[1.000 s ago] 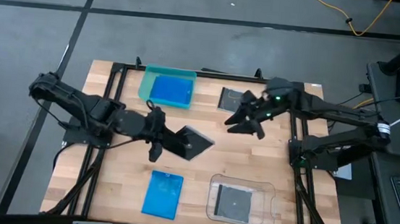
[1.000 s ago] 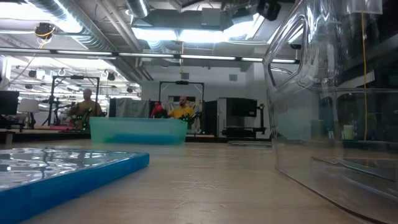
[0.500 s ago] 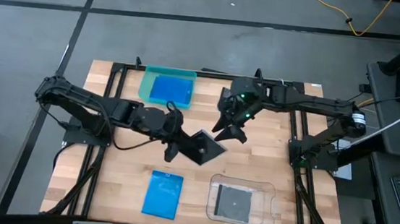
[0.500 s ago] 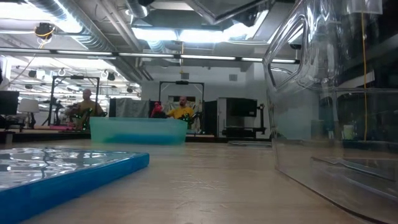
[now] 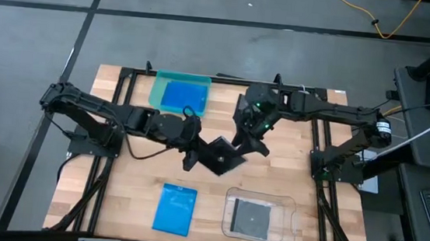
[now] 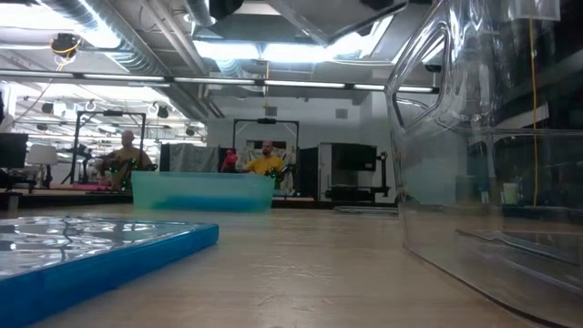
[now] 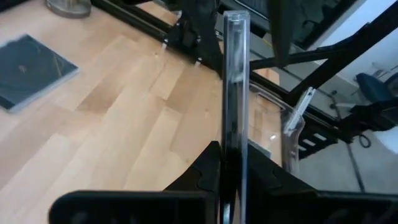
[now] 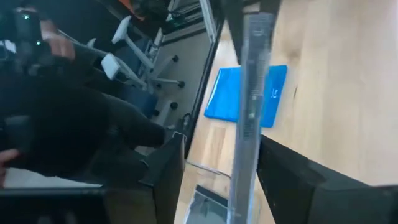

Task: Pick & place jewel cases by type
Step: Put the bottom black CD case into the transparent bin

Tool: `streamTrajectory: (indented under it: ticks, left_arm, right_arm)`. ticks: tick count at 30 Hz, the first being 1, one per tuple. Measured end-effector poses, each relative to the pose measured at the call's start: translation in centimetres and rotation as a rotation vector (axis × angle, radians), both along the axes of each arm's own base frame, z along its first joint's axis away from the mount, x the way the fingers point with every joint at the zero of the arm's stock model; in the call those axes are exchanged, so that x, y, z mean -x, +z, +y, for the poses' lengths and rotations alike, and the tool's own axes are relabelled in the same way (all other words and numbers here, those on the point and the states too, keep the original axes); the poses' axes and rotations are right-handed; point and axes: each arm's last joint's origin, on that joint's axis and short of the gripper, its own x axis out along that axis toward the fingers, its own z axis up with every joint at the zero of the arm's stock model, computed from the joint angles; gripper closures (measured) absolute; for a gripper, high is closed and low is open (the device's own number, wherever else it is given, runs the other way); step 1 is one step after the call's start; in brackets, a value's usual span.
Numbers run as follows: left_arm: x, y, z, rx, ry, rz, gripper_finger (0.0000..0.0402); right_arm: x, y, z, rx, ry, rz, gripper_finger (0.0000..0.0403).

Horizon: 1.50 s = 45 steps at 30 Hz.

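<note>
Left gripper [image 5: 190, 151] clamped on dark square jewel case [image 5: 222, 155], held in air over table centre, above-left of clear tray [image 5: 288, 220]. Case likely light, rigid, slick, brittle; best pinched at edge. Right gripper [image 5: 245, 139] at case's opposite edge, fingers straddling edge, not yet pinched.

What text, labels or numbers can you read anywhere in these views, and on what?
None can be read.
Blue case by the table's near edge: a small white mark on its cover, too blurred to read.
Grey case held between the left gripper and right gripper: no print visible.
Teal tray and clear tray: no labels visible.
</note>
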Motion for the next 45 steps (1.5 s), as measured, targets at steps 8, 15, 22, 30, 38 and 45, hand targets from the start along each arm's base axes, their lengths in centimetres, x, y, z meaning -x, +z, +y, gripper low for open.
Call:
streamTrajectory:
  ticks: [8,15,22,30,38,45]
  left_arm:
    - [-0.2,0.2,0.8,-0.004,0.011,-0.015,0.038]
    - [-0.4,0.5,1.3,-0.01,0.053,-0.056,0.038]
    - [-0.4,0.6,1.3,-0.007,0.05,-0.069,0.0373]
    - [-0.4,0.6,1.2,-0.005,0.044,-0.063,0.0372]
    - [-0.1,0.5,0.8,0.059,-0.107,-0.025,0.0346]
    - [2.7,-0.1,0.6,0.132,-0.169,0.187,0.0311]
  right_arm:
    - [0.1,0.0,0.2,-0.004,0.008,0.004,0.0214]
    - [0.0,-0.1,0.0,0.048,-0.046,0.009,0.0222]
    - [0.0,-0.1,0.0,0.066,-0.063,0.011,0.0295]
    - [-0.1,-0.1,0.0,0.076,-0.07,0.01,0.0386]
    - [0.0,-0.2,0.0,0.061,-0.058,0.016,0.0374]
    - [0.4,-0.6,0.1,0.051,-0.051,0.081,0.0385]
